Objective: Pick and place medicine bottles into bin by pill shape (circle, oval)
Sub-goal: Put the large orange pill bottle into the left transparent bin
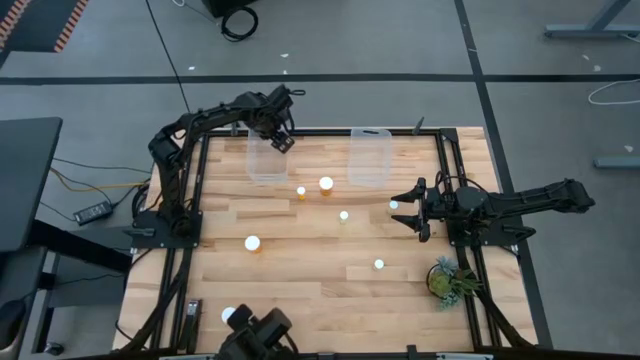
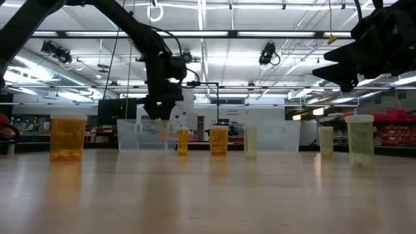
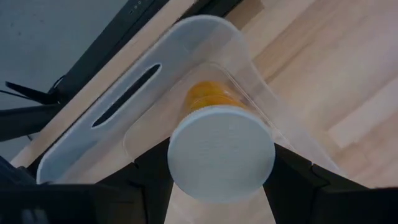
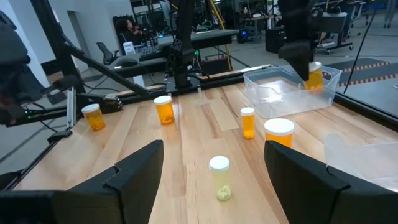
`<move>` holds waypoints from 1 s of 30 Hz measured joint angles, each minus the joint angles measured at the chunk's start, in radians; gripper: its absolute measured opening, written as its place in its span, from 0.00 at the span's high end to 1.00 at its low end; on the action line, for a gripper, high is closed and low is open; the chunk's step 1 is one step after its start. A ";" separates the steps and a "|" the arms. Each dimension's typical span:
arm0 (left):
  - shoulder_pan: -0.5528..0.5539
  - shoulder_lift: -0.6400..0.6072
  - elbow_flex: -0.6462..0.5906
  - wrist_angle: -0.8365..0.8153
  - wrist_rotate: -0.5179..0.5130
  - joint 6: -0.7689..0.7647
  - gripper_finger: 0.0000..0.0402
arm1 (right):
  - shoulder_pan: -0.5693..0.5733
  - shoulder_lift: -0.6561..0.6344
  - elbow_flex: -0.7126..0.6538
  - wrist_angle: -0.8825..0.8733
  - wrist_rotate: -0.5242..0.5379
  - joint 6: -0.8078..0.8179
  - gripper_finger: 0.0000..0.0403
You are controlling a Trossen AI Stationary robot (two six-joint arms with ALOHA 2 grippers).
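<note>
The left gripper (image 1: 279, 135) hangs over the clear plastic tub (image 1: 263, 168) at the far left edge of the pale wooden table (image 1: 310, 275), its fingers pinching a wide amber bottle with a round white cap (image 3: 221, 151) just above the tub's rim. A second clear tub (image 1: 369, 158) stands near it along the same far edge, with open board between them. The right gripper (image 1: 408, 212) waits at the right side, fingers spread wide and holding nothing, beside a small white-capped bottle (image 1: 394, 204). Other amber bottles stand well apart across the middle: two (image 1: 326, 185) near the tubs, one (image 1: 253, 243) to the left, one (image 1: 379, 264) toward the near left, leaving wide bare lanes. A small green potted plant (image 1: 449, 279) sits at the right edge. Beyond lies a lit workshop hall.
</note>
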 joint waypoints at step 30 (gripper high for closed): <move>-0.009 0.014 0.000 0.089 -0.060 -0.034 0.46 | 0.000 0.000 0.000 0.000 0.000 0.000 0.29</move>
